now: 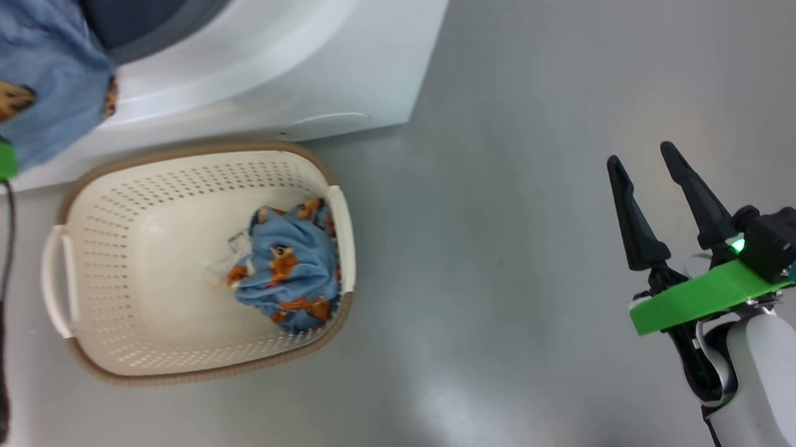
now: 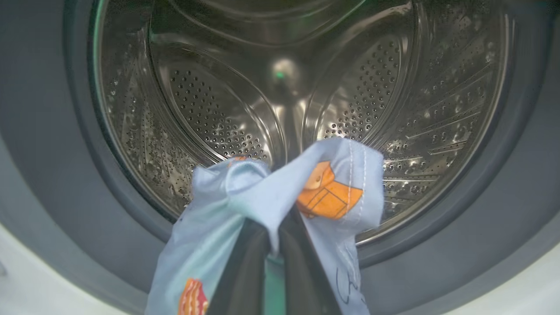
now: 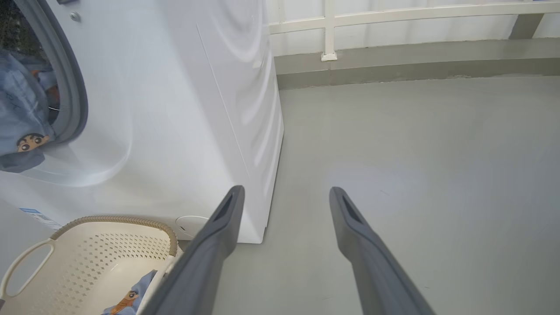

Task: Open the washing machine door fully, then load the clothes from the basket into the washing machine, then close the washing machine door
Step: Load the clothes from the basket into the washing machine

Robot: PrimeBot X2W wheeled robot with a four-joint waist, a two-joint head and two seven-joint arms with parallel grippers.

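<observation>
The washing machine (image 1: 333, 61) stands white on the grey floor (image 1: 546, 276). The head view gives its front and a slice of gasket, while the left wrist view looks straight into the perforated steel drum (image 2: 210, 113) ringed by that grey gasket (image 2: 48, 131). The basket (image 1: 132, 281) sits on the floor just before the machine, with one blue printed bundle (image 1: 290, 268) against its right wall. The other bundle (image 2: 262, 192) hangs at the drum's mouth, pinched in the closed left hand (image 2: 273, 234). The right hand (image 1: 641, 155) hovers over floor, fingers spread, empty.
</observation>
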